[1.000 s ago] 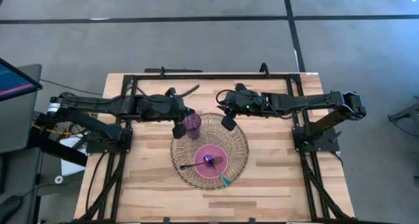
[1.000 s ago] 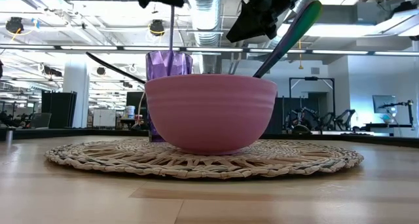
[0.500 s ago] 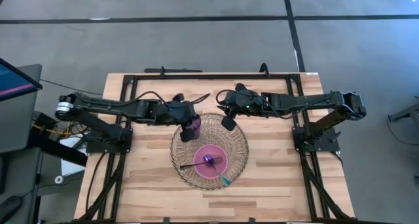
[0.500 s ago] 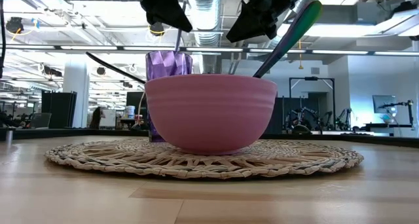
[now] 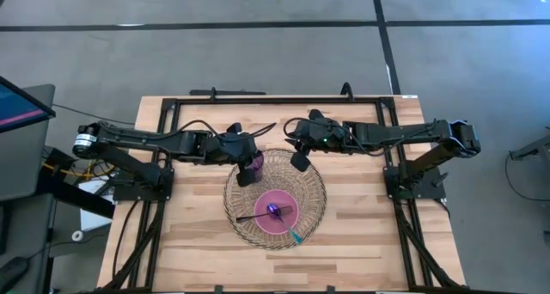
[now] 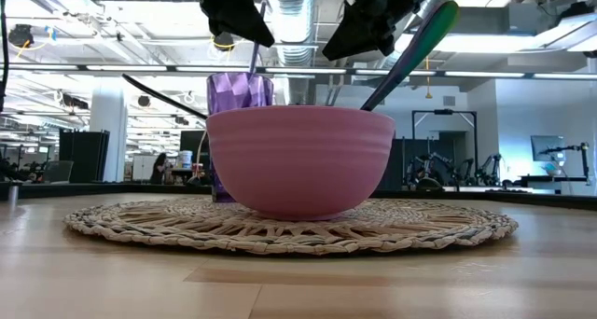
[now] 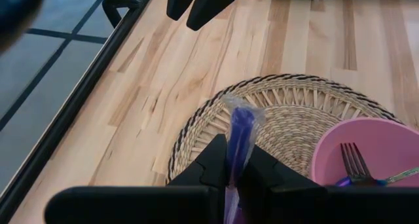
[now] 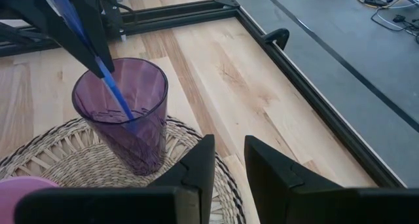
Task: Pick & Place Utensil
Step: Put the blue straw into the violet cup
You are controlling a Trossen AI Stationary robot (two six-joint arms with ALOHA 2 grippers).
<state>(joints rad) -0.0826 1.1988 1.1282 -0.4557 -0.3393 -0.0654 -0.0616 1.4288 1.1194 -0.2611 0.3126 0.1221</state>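
Utensil point(image 8: 111, 83), a blue-purple one, is pinched in the left pincer point(image 5: 249, 167), tip down inside the purple cup point(image 8: 124, 112) at eleven o'clock on the woven mat point(image 5: 311, 210). Placing step, I'd say: next, release and lift clear. Right pincer point(image 5: 300, 162) hovers nearby, slightly parted, empty.

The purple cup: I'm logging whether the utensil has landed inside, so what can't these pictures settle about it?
- Purple cup, low view: the pink bowl hides its base.
- High view: the left gripper covers the cup.
- Blue utensil, right wrist view: whether its tip touches the cup's bottom is unclear.
- Utensil type: its working end is hidden.
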